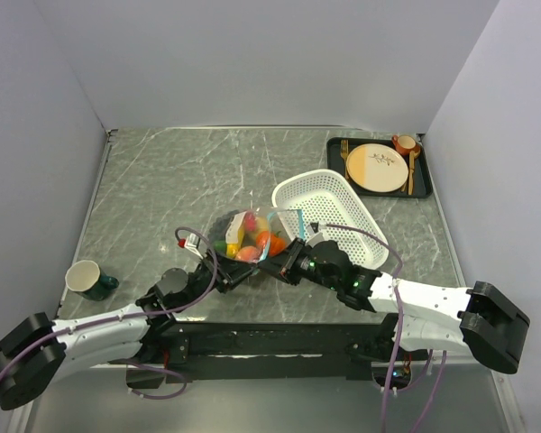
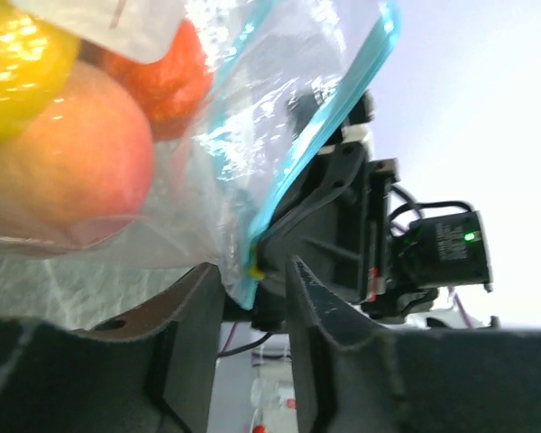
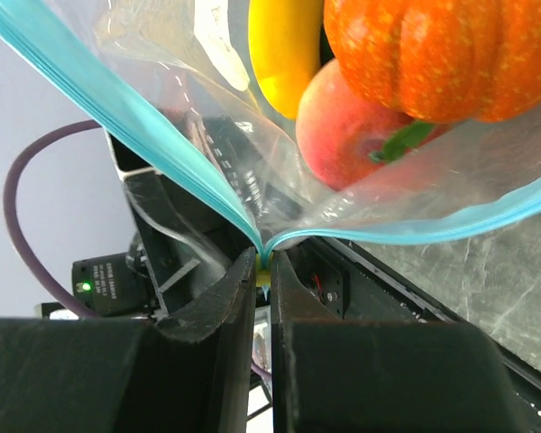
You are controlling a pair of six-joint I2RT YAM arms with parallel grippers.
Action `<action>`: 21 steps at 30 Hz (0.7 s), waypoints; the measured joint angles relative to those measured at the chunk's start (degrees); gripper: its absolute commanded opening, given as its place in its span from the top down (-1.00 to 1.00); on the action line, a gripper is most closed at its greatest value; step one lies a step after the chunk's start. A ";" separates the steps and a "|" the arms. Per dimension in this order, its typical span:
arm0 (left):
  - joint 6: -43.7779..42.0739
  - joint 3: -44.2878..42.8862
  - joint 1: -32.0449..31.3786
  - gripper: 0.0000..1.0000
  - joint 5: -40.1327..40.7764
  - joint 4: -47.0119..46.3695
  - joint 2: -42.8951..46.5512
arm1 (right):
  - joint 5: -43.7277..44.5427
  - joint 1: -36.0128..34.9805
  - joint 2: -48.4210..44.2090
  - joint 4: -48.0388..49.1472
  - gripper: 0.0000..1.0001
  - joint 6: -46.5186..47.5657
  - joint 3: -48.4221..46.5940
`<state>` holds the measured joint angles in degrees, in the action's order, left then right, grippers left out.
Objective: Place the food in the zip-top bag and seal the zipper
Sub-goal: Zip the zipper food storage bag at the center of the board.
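Note:
The zip-top bag (image 1: 250, 236) lies at the table's middle with the food inside it. Through the plastic I see a peach (image 2: 63, 162), an orange vegetable (image 3: 433, 54) and a yellow piece (image 3: 284, 54). My right gripper (image 3: 263, 257) is shut on the end of the teal zipper (image 3: 144, 126), where the two strips meet at a small yellow tab. My left gripper (image 2: 252, 269) stands at the same corner. Its fingers (image 2: 198, 307) are narrowly apart, with the bag's corner and the zipper (image 2: 316, 135) hanging between them. In the top view the left gripper (image 1: 242, 271) and the right gripper (image 1: 284, 260) meet at the bag's near edge.
A white perforated basket (image 1: 325, 203) stands just right of the bag, close to the right arm. At the back right, a dark tray (image 1: 343, 144) holds a beige plate (image 1: 377, 168) and a red cup (image 1: 404, 142). A dark green mug (image 1: 88, 278) sits at the near left.

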<state>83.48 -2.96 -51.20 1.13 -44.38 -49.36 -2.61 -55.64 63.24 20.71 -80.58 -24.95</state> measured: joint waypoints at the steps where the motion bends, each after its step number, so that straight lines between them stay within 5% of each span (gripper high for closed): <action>1: 0.26 0.00 0.00 0.15 0.61 0.02 0.68 | 0.00 -0.13 0.00 0.00 1.00 -0.02 0.00; 14: 0.39 0.00 0.00 0.25 3.30 3.58 5.79 | 0.17 -0.42 -0.09 0.70 1.00 -0.13 0.00; 21: 0.50 0.00 0.00 0.68 3.04 0.79 0.26 | 0.42 -0.42 -0.09 0.22 1.00 0.02 0.00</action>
<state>83.99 -2.96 -51.20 4.16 -43.59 -49.10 -2.20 -56.05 63.16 20.93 -80.55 -24.95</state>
